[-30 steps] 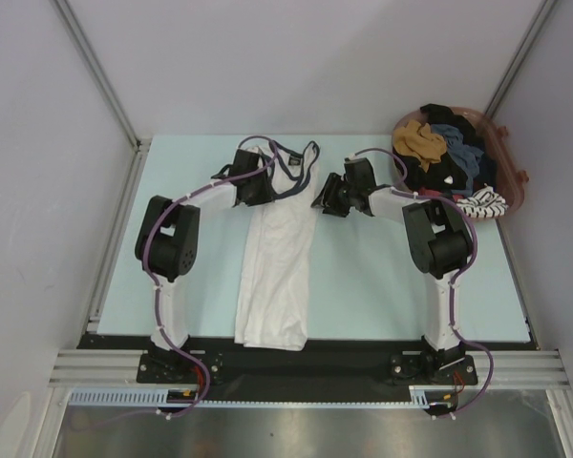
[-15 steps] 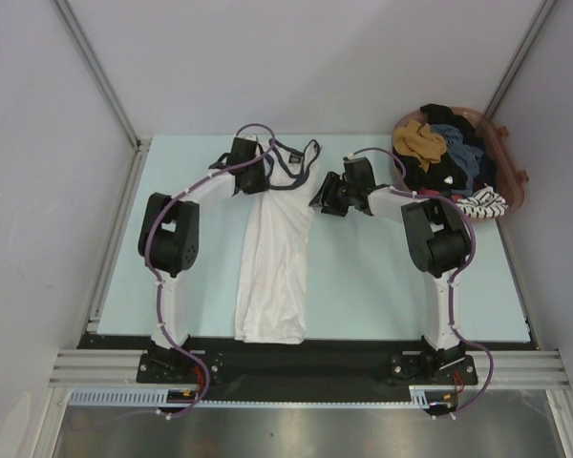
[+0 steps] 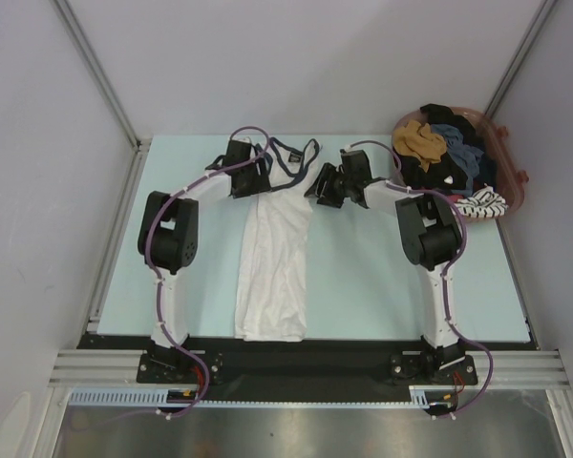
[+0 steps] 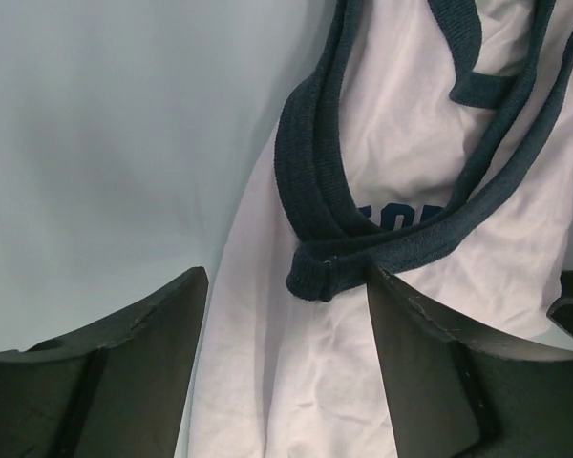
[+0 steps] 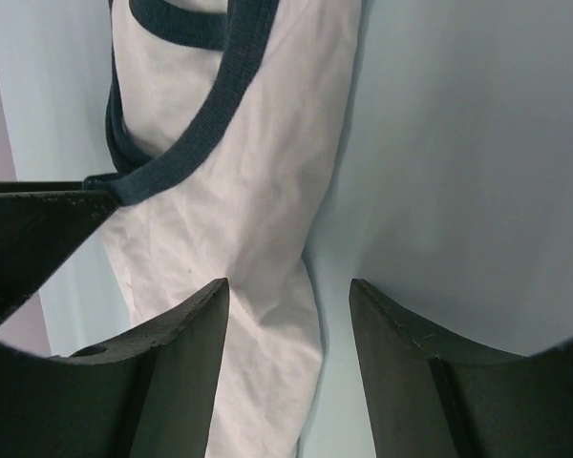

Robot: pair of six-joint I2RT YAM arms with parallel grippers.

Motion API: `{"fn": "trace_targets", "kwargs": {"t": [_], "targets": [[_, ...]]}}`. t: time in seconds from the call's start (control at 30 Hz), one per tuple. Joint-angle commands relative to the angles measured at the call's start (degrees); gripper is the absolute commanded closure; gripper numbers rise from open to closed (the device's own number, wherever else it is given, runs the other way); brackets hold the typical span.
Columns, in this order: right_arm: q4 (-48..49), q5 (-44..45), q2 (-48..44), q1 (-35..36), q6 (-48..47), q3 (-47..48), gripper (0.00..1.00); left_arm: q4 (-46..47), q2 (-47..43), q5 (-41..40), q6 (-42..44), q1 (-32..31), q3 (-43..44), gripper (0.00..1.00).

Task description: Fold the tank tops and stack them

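I see white tank top (image 3: 272, 267) lying long, front-to-back | left claw (image 3: 264, 177), right claw (image 3: 314, 189) both spread (nothing pinched) — one over each side of strap end

So the white tank top (image 3: 272, 272) is laid out long on the pale blue table (image 3: 392, 277), a bit left of centre, hem down at 6 o'clock by the arm bases and the navy straps (image 3: 294, 153) loose up at 12. The left gripper (image 3: 260, 181) sits at the shoulder end on its 9 o'clock side and the right gripper (image 3: 313, 194) on its 3 o'clock side, both right at the cloth. Off at 2 o'clock there's a brownish basket (image 3: 518, 181) heaped with a jumble of clothes (image 3: 437, 153), a striped piece (image 3: 483, 202) hanging over its near rim.
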Motion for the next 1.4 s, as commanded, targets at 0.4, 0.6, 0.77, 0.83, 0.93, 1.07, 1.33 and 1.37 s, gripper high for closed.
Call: {"fn": "trace_targets", "kwargs": {"t": [0.4, 0.6, 0.77, 0.83, 0.93, 1.07, 1.33, 1.37], "targets": [[-0.1, -4.4, 14.3, -2.1, 4.4, 16.2, 1.00, 3.4, 7.6, 7.4, 0.4, 2.3, 5.6, 0.55], [-0.1, -5.9, 20.0, -5.0, 5.3, 24.8, 1.00, 4.4, 8.2, 7.9, -1.0, 2.3, 6.9, 0.75], [-3.8, -8.9, 24.3, -7.0, 5.3, 33.6, 0.98, 1.8, 12.0, 10.2, -2.3, 1.7, 13.6, 0.83], [-5.8, -10.0, 26.3, -7.1, 4.6, 38.5, 0.93, 0.9, 12.8, 9.7, -2.4, 1.2, 16.6, 0.75], [-7.0, -11.5, 27.0, -7.2, 3.5, 41.2, 0.65, -0.1, 13.5, 8.4, -2.6, 1.3, 18.3, 0.43], [-6.2, -11.7, 22.5, -7.2, 1.6, 35.8, 0.41, 2.4, 7.9, 5.8, -2.3, 1.6, 13.9, 0.19], [-2.7, -8.2, 3.2, -7.0, -3.8, 13.0, 0.33, 9.9, -15.8, -3.3, -2.9, 1.8, -9.5, 0.00], [-1.7, -7.6, -2.2, -7.1, -4.1, 6.1, 0.33, 11.1, -18.3, -4.0, -3.5, 1.8, -12.6, 0.00]]}}
